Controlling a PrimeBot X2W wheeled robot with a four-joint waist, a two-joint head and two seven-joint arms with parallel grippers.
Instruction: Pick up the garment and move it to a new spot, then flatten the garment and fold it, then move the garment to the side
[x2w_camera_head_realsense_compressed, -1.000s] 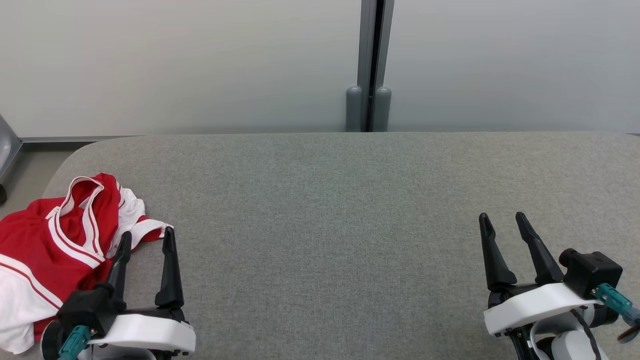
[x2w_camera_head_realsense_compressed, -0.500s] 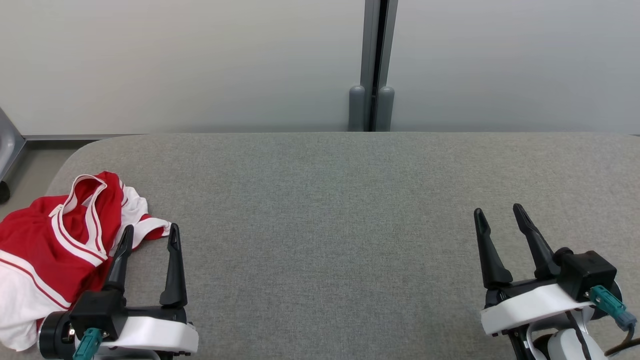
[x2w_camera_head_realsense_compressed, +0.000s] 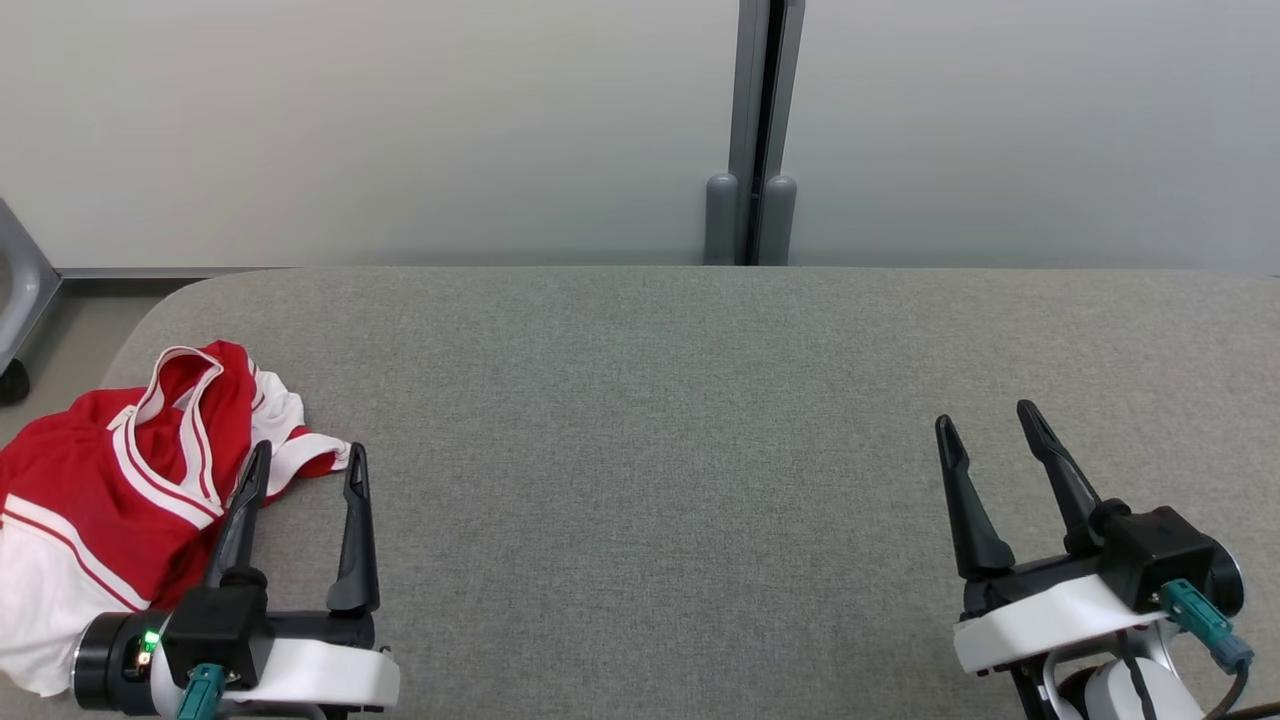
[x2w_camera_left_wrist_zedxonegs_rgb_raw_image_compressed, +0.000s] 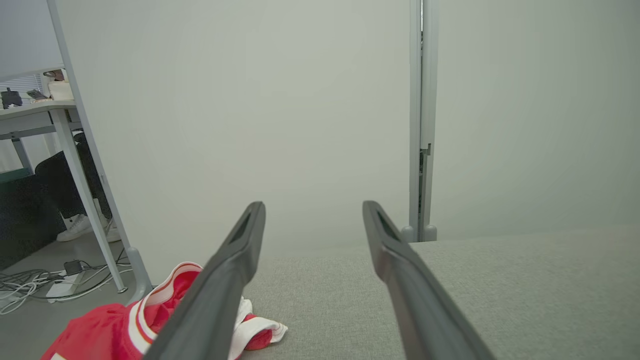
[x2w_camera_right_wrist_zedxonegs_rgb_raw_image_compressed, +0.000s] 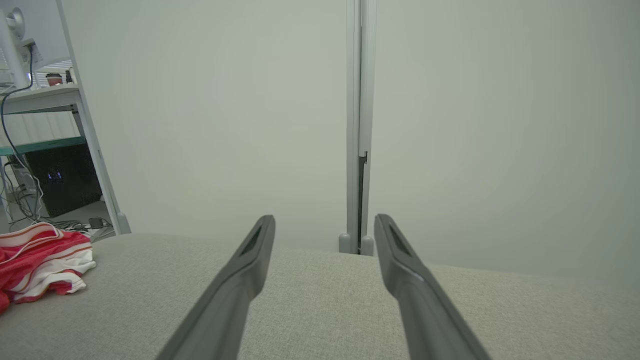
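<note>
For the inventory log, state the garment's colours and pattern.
The garment is red with white stripe trim and white panels. It shows best in the head view.

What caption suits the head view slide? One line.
Open left gripper beside crumpled red garment; open right gripper apart, over grey surface.

The gripper (x2w_camera_right_wrist_zedxonegs_rgb_raw_image_compressed: 324, 220) had its two fingers spread wide, with nothing between them, above the grey table (x2w_camera_right_wrist_zedxonegs_rgb_raw_image_compressed: 320, 300). The crumpled red-and-white garment (x2w_camera_right_wrist_zedxonegs_rgb_raw_image_compressed: 42, 260) lay on the table at the far left, well apart from the fingers. Behind stood a pale wall (x2w_camera_right_wrist_zedxonegs_rgb_raw_image_compressed: 225, 125) with a grey post (x2w_camera_right_wrist_zedxonegs_rgb_raw_image_compressed: 356, 125).
</note>
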